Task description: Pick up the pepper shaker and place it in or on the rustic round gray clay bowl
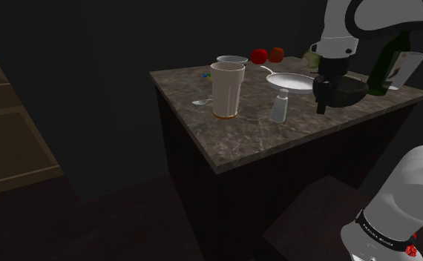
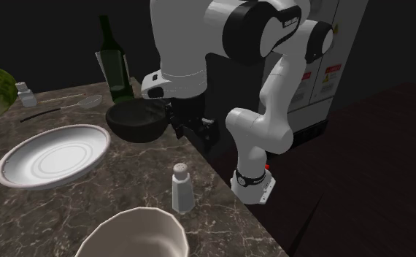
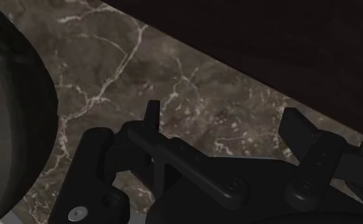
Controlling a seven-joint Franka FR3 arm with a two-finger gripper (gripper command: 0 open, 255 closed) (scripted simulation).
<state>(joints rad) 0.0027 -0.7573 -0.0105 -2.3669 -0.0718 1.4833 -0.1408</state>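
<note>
Honestly, not much writing can be read. A band of tiny lettering is seen low on the arm [image 1: 384,236], but it's illegible, and only "FRA" is caught on the upper link at the shoulder view's edge. From the stand the arm is arched up high and folded back down over the marble counter [image 1: 240,137].

The pepper shaker [image 1: 280,106], pale with a capped top, is stood upright on the counter. It's near the dark bowl [image 1: 349,93] but clear of it, and nothing is touching it. A tall cup [image 1: 227,90] is parked farther from the bowl than the shaker.

The gripper [image 1: 323,95] is pointed down just beside the bowl's rim, on the side facing the shaker. Its fingers [image 3: 151,118] are spread apart, with only marble seen between them.

A dark bottle [image 1: 388,67] is stood just behind the bowl. Stickers are seen on the cabinet [image 2: 345,44] way back, but can't be read.
</note>
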